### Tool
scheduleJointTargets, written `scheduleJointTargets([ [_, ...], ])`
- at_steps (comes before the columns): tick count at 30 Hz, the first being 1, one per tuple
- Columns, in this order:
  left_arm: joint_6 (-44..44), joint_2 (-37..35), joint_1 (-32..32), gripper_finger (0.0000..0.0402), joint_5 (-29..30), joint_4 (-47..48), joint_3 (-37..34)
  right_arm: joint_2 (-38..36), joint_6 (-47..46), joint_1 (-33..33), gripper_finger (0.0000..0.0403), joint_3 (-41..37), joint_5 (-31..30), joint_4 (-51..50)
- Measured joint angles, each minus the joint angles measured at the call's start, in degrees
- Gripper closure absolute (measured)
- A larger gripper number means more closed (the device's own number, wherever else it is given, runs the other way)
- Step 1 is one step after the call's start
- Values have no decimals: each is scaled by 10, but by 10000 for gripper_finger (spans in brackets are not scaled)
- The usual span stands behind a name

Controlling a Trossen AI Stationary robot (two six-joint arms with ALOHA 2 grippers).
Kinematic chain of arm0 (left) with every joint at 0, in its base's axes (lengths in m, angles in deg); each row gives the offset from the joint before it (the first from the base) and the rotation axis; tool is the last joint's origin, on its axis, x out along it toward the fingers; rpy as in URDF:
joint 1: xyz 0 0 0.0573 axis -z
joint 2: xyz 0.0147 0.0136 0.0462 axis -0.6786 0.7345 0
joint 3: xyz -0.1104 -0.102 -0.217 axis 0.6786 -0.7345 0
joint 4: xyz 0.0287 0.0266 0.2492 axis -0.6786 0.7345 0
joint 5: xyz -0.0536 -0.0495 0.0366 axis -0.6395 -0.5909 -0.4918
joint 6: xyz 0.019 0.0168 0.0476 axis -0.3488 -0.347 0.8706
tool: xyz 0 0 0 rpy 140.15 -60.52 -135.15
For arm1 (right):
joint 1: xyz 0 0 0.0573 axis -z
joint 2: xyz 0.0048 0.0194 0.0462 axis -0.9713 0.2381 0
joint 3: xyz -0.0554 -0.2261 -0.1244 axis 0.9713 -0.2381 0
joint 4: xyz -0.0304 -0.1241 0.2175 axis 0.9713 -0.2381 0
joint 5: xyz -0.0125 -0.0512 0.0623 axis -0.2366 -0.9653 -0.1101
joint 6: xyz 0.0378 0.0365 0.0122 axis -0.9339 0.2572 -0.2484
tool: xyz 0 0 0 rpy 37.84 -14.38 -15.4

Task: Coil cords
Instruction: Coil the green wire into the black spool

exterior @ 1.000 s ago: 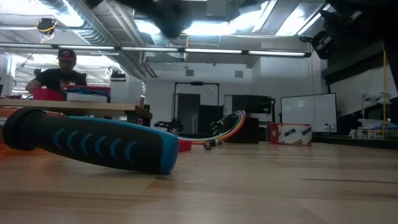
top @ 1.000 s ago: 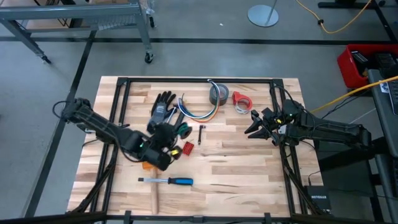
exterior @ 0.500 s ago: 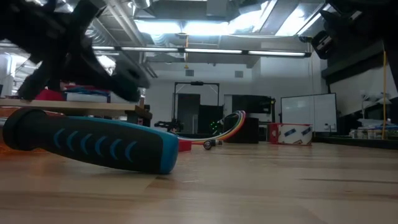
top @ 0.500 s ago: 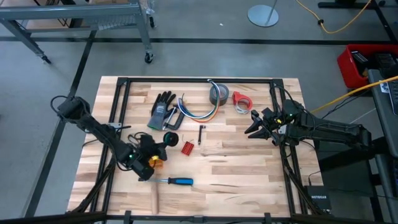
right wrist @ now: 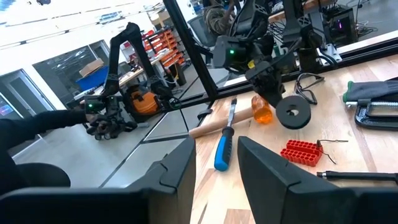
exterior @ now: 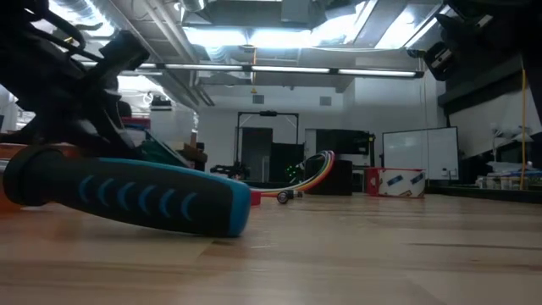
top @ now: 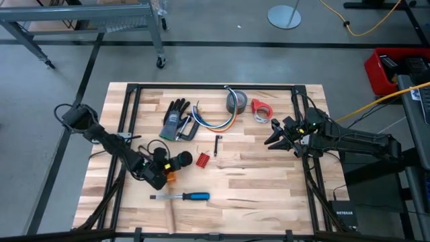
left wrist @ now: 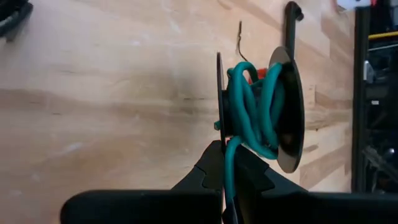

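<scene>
One spool (left wrist: 258,112) wound with green cord (left wrist: 249,115) has been carried down-table, clamped in the shut left gripper (top: 161,168). Multicoloured cords (top: 213,121) lie uncoiled beside the glove (top: 176,117). Right gripper (top: 277,134) has stayed half-open, empty.

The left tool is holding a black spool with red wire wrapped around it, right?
Not quite. The wire wound on the black spool is green, not red; the left wrist view shows it. The left tool is holding it.
</scene>
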Motion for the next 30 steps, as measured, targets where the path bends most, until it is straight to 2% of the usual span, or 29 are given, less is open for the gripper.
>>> scheduleJointTargets([
  [4, 5, 0, -20, 401, -13, 7, 0, 0, 0, 0, 281, 0, 0, 0],
  [9, 3, -1, -46, 401, -73, 7, -20, 0, 0, 0, 281, 0, 0, -1],
  [14, 2, -2, -70, 401, -83, -20, -44, 0, 0, 0, 281, 0, 0, -8],
  [20, -13, -2, -95, 402, -147, -35, -65, 0, 0, 0, 281, 0, 0, -20],
  [26, -9, -1, -110, 400, -159, -31, -65, 0, 0, 0, 281, 0, 0, -20],
  [30, -6, -1, -112, 381, -161, -28, -66, 0, 0, 0, 281, 0, 0, -20],
])
